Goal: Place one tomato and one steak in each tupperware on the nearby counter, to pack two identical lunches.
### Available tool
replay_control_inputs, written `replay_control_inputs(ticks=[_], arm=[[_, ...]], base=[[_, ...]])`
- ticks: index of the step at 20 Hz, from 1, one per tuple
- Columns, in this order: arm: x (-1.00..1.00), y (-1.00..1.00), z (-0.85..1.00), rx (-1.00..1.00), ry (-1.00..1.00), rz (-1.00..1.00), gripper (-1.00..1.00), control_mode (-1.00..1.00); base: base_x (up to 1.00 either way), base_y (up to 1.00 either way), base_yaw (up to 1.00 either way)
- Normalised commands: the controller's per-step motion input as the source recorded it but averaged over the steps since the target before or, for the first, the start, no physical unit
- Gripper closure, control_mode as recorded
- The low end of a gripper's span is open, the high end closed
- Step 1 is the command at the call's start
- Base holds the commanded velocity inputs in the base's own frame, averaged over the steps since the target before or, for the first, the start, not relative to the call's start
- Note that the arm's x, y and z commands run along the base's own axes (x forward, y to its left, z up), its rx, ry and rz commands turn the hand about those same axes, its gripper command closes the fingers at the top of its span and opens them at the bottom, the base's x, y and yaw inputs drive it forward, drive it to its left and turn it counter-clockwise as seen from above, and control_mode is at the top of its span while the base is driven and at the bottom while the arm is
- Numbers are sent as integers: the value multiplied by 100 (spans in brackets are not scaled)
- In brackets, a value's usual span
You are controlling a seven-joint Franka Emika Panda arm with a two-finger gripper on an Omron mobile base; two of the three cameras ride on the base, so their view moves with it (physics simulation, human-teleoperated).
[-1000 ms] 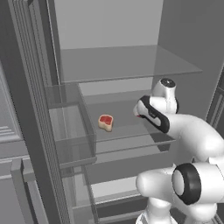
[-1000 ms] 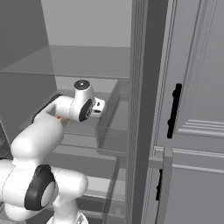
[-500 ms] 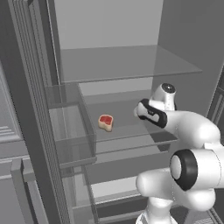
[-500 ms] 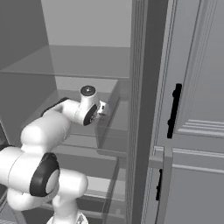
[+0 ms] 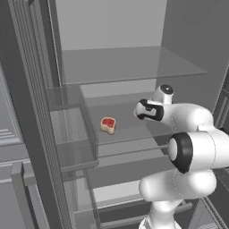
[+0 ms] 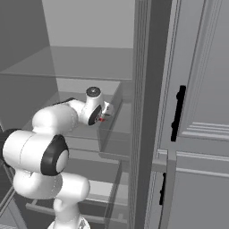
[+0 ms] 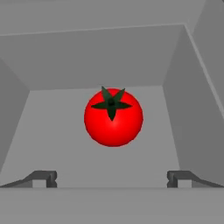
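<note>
Right, left base view: small red-and-tan raw steak [image 5: 108, 125] lies on a grey glass fridge shelf [image 5: 129, 134], well left of the white arm's pincer [image 5: 137, 112], which reaches into the fridge at that shelf's level.

Right base view: the arm's wrist sits inside the fridge by the grey door bin [image 6: 117, 129]; a red speck shows past it, too small to name.

Hand view: round red tomato with dark green stem [image 7: 113, 117] stands stem-up, centred ahead of the pincer [image 7: 112, 178]. Fingertips [image 7: 43, 178] are spread to full width, holding nothing. Go straight in, keep it centred, close around its widest part, gently — round, likely to roll.
</note>
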Motion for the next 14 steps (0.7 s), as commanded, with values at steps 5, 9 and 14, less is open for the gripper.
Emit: replay_control_inputs(ticks=[5, 9, 14], arm=[[43, 0, -27, 0, 0, 0, -100, -100], [35, 0, -26, 0, 0, 0, -100, -100], [20, 0, -15, 0, 0, 0, -100, -100]], base=[[0, 0, 0], [0, 0, 0], [0, 0, 0]])
